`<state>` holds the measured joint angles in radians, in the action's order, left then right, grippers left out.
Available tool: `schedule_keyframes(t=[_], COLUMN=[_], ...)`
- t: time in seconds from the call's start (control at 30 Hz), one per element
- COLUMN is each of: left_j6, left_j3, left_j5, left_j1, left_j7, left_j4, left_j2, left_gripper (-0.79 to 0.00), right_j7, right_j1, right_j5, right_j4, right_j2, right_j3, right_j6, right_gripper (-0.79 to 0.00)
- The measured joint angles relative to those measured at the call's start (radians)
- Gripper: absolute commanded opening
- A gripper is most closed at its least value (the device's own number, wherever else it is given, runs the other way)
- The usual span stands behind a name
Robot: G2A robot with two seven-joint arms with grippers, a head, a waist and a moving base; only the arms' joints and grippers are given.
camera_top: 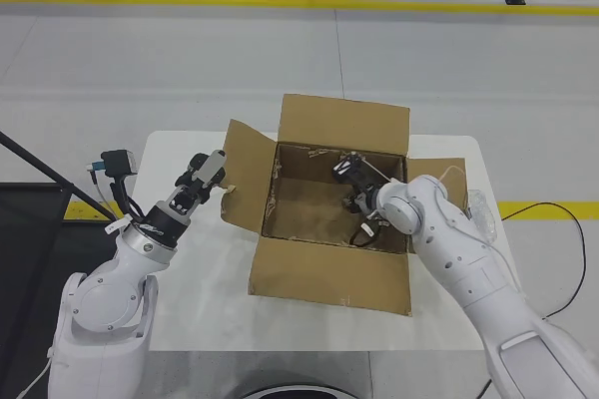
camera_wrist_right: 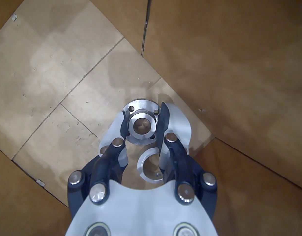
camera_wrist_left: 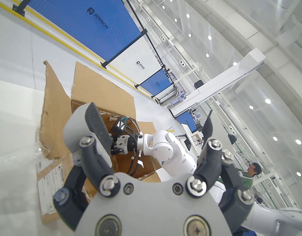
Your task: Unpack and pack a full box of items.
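The top camera looks down on the table (camera_top: pixel 210 289) and open box (camera_top: pixel 329 274). The left wrist camera, beside the box, tilts toward the ceiling (camera_wrist_left: pixel 239 25); the right one hangs close inside, facing its floor. All share the box.

Logo print on blue panel (camera_wrist_left: pixel 99 18); shipping label (camera_wrist_left: pixel 49 189) on box (camera_wrist_left: pixel 101 92), print illegible.

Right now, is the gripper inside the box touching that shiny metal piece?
Not yet touching. The right wrist view shows the right gripper closing around both sides of the metal flange, a small gap left.
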<state>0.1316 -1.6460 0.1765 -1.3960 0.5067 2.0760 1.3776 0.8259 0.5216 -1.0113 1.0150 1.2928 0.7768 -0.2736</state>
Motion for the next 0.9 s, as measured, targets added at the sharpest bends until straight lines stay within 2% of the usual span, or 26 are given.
schedule_keyframes(t=[0.13, 0.27, 0.53, 0.6, 0.63, 0.67, 0.9], left_j6=[0.000, 0.000, 0.000, 0.000, 0.000, 0.000, 0.000], left_j3=[0.000, 0.000, 0.000, 0.000, 0.000, 0.000, 0.000], left_j5=[0.000, 0.000, 0.000, 0.000, 0.000, 0.000, 0.000], left_j1=[0.000, 0.000, 0.000, 0.000, 0.000, 0.000, 0.000], left_j7=[0.000, 0.000, 0.000, 0.000, 0.000, 0.000, 0.000], left_j4=[0.000, 0.000, 0.000, 0.000, 0.000, 0.000, 0.000], left_j2=[0.000, 0.000, 0.000, 0.000, 0.000, 0.000, 0.000], left_gripper=[0.000, 0.000, 0.000, 0.000, 0.000, 0.000, 0.000], right_j7=[-0.007, -0.008, 0.013, 0.019, 0.020, 0.022, 0.021], right_j1=[-0.001, 0.006, 0.020, 0.021, 0.022, 0.022, 0.033], right_j5=[-0.008, -0.021, -0.041, -0.042, -0.043, -0.044, -0.046], right_j4=[-0.004, 0.009, 0.029, 0.030, 0.031, 0.032, 0.062], right_j2=[0.003, 0.004, 0.003, 0.003, 0.004, 0.004, 0.002], right_j3=[0.000, 0.000, 0.006, 0.007, 0.007, 0.008, 0.024], right_j6=[-0.014, -0.034, -0.062, -0.069, -0.071, -0.072, -0.084], right_gripper=[-0.566, -0.591, -0.573, -0.603, -0.665, -0.773, -0.785])
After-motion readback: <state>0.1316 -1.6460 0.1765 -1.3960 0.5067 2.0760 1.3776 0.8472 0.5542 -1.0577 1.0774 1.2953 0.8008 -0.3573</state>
